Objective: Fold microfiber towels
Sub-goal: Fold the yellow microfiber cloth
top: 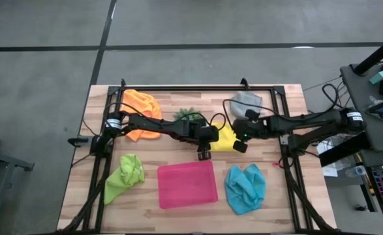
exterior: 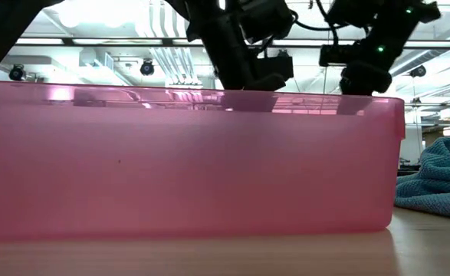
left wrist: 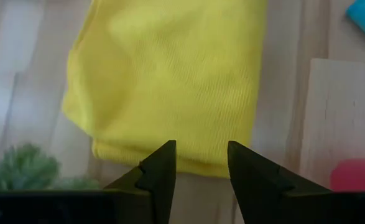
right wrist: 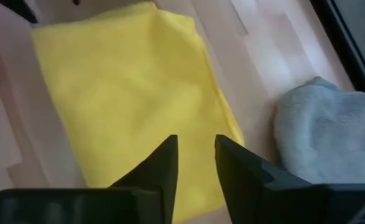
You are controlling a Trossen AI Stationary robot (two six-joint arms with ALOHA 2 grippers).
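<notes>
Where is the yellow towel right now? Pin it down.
In the high view the yellow towel lies folded flat at the table's middle, between the left gripper and right gripper, just beyond the pink tray and beside the green plant.

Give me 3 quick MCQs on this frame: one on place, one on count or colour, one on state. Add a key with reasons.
1. Where does the yellow towel lie?
A. On the pink tray
B. On the table between the two end effectors
C. Off the table

2. How many towels show on the table in the high view?
A. Three
B. Four
C. Five

3. What state is the yellow towel in?
A. Folded flat
B. Crumpled in a heap
C. Lifted in the air

Key:
1 B: it sits between the left end effector and the right end effector, beyond the pink tray.
2 C: orange, grey, yellow, lime green and light blue.
3 A: both wrist views show a flat layered rectangle on the wood, neither end effector gripping it.
</notes>
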